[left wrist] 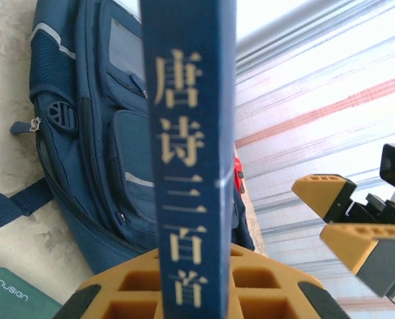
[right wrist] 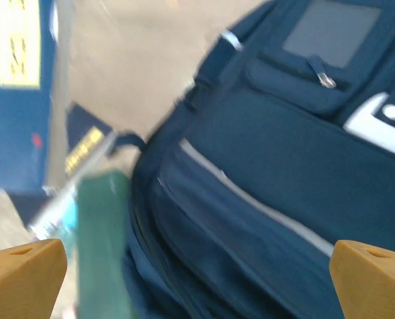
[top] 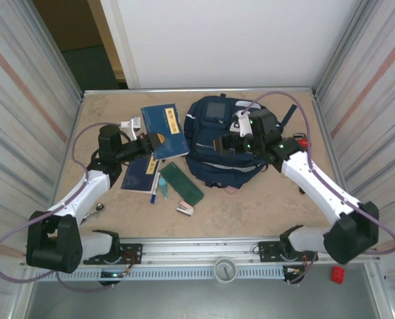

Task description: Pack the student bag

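Nothing looks packed yet. The student bag (top: 210, 159) lies flat on the table (top: 277, 199), with the right gripper (top: 232, 138) spread wide just above it, holding nothing. Left of the bag, the left gripper (top: 149, 141) clamps a blue poetry book (top: 164, 123). A second blue book (top: 141, 175), a green case (top: 182, 184) and a pen (top: 155, 188) lie unpacked there too.

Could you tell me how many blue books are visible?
2. One book in the left gripper beside the student bag; the other book on the table nearer the bases. More may be hidden.
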{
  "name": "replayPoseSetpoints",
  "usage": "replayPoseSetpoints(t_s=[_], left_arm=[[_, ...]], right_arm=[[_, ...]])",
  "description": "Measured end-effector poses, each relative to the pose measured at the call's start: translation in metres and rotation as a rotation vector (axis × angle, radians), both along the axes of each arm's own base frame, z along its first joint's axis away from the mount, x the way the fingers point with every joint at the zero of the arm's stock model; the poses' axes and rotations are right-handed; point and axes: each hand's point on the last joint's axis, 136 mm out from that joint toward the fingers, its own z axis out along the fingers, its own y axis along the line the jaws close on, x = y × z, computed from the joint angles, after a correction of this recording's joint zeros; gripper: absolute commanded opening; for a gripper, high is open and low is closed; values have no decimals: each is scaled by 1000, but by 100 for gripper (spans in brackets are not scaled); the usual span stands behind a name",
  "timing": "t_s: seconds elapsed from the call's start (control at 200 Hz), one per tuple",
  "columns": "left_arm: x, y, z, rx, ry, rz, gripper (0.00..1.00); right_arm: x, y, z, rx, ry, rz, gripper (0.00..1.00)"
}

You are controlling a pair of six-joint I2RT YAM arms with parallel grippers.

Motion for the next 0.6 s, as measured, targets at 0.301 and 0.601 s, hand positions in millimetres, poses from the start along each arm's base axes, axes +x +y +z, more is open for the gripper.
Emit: replayPoseSetpoints(t_s=[0.301, 0.601], left_arm=[[-7, -3, -14, 49, 41, -26, 0], [-10, -2, -22, 85, 51, -27, 0]], right_arm=[[4, -25, -76, -341, 149, -20, 87], [38, -30, -104, -451, 183, 10, 100]])
